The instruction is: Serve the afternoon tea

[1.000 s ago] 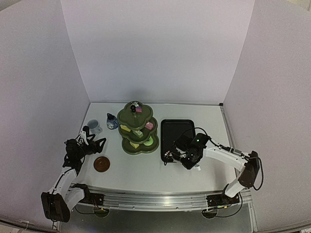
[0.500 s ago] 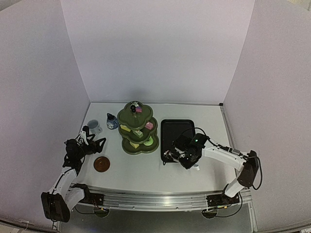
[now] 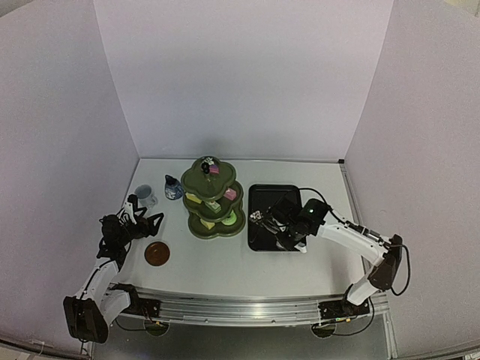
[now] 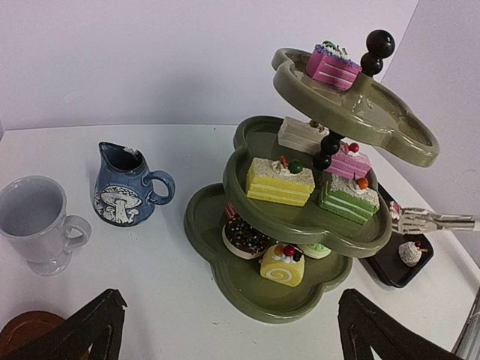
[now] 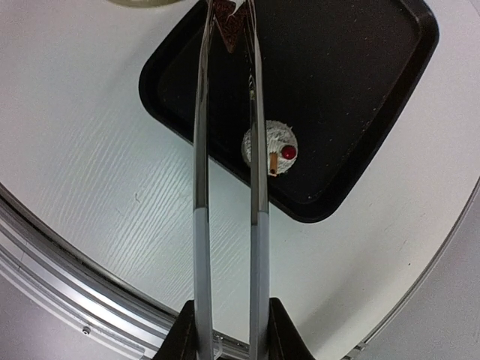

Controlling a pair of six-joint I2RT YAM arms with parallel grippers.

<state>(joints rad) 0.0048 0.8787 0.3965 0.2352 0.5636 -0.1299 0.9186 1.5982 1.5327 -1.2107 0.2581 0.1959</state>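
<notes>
The olive-green three-tier stand [image 3: 214, 199] [image 4: 300, 225] holds several cakes, among them a pink one [image 4: 334, 67] on top and a yellow roll [image 4: 283, 264] at the bottom. A white mug [image 4: 37, 221], a dark-blue pot [image 4: 124, 187] and a brown coaster [image 3: 157, 253] lie to its left. My left gripper [image 4: 232, 337] is open, facing the stand with nothing in it. My right gripper [image 5: 229, 330] is shut on the metal tongs [image 5: 201, 150], whose tips pinch a small brown cake [image 5: 229, 26] over the tray. A white cherry-topped cake [image 5: 270, 146] sits on the tray.
The black tray [image 3: 274, 217] [image 5: 360, 97] lies right of the stand, a little right of the table's middle. White walls enclose the back and both sides. A metal rail [image 3: 240, 307] runs along the near edge.
The right arm has moved back from the tray's near corner, carrying the tongs over the tray toward the stand. Its jaws closed further on the tongs. The left arm has not moved.
</notes>
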